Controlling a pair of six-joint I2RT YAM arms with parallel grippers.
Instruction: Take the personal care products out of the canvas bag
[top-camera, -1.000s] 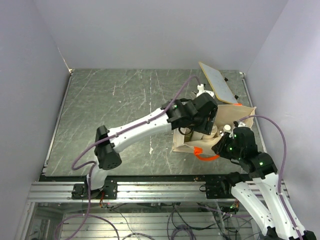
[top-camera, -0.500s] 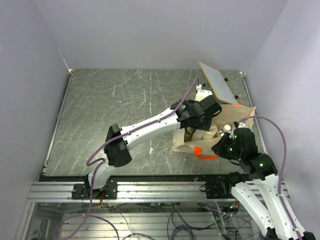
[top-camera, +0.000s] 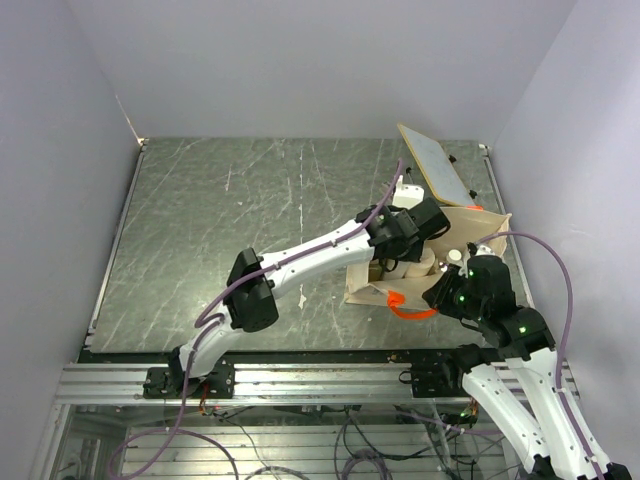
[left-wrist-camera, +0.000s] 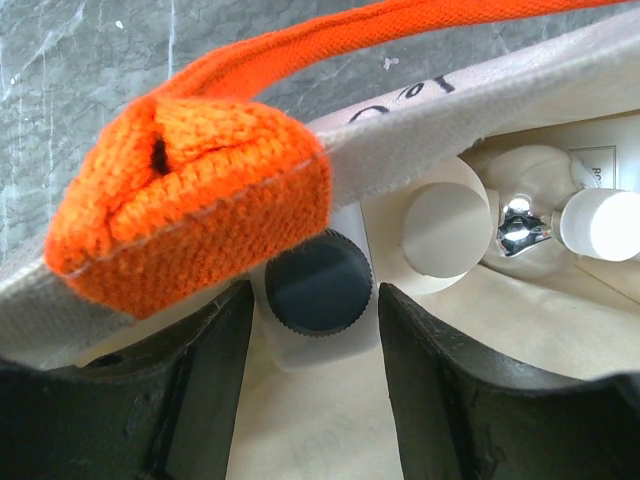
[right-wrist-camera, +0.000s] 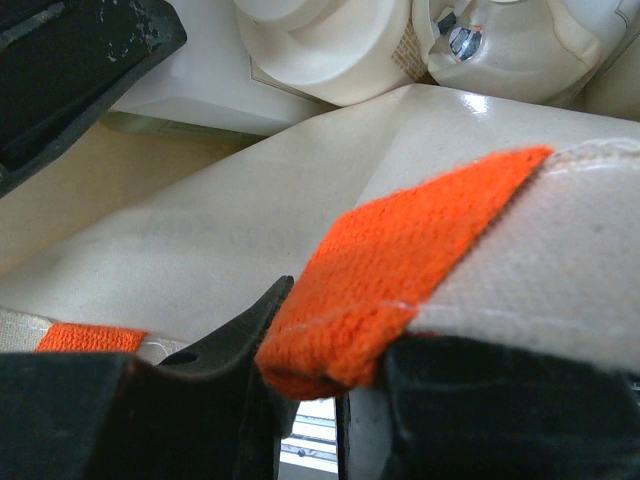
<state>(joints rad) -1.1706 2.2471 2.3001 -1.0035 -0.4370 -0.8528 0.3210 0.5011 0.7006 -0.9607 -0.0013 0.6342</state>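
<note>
The canvas bag (top-camera: 478, 222) stands open at the table's right side, with its orange handle (left-wrist-camera: 200, 190) across the left wrist view. My left gripper (left-wrist-camera: 315, 300) reaches down into it. Its fingers (left-wrist-camera: 225, 380) stand open on both sides of a white rectangular bottle with a black cap (left-wrist-camera: 317, 282). Beside that stand a cream round bottle (left-wrist-camera: 440, 228) and a pump-topped one (left-wrist-camera: 520, 225). My right gripper (right-wrist-camera: 335, 340) is shut on the bag's near rim at an orange strap (right-wrist-camera: 410, 260). In the top view my left gripper's fingertips are hidden inside the bag.
A flat tan board (top-camera: 435, 163) leans just behind the bag at the back right. The dark marbled table (top-camera: 250, 220) stretches to the left. Grey walls close in on the left, back and right, and the bag sits near the right wall.
My left arm has pushed further right and down into the bag. Its jaws have narrowed around the black-capped bottle. The right gripper still holds the bag's rim in the same place.
</note>
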